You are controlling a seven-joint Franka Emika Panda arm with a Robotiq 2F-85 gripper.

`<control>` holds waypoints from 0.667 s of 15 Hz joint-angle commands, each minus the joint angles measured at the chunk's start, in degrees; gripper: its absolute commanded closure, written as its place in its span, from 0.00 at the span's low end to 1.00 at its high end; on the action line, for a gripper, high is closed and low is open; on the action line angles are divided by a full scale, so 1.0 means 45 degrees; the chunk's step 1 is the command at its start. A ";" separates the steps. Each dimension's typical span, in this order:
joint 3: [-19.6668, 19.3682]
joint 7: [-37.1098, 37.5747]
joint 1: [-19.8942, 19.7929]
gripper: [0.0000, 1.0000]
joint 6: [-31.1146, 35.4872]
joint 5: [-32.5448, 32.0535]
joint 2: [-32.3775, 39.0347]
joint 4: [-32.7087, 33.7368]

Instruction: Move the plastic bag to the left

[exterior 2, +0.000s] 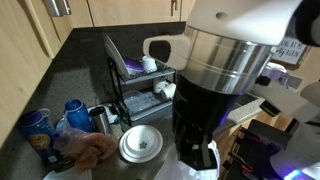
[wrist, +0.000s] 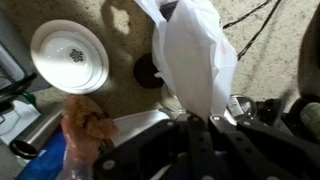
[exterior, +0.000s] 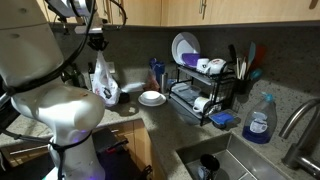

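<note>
The plastic bag [wrist: 195, 55] is whitish, crinkled film. In the wrist view it hangs from between my gripper's [wrist: 198, 120] fingers, which are shut on its top. In an exterior view the bag [exterior: 103, 82] hangs below the gripper [exterior: 98, 45], lifted above the dark speckled countertop [exterior: 135, 112] near the corner. In the exterior view from behind the arm, the bag shows below the gripper.
A white round plate [exterior: 152, 98] [wrist: 70, 55] [exterior 2: 140, 145] lies on the counter beside the bag. A dish rack [exterior: 205, 85] with plates and cups stands to the right, then a blue soap bottle [exterior: 260, 120] and the sink. An orange-brown crumpled thing [wrist: 88, 125] lies near the plate.
</note>
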 commanded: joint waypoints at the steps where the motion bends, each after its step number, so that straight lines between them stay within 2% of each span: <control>1: -0.0037 -0.1394 0.0313 0.98 0.0963 0.1480 0.0177 -0.0497; 10: -0.0008 -0.3401 0.0721 0.98 0.0769 0.2954 0.1022 -0.0346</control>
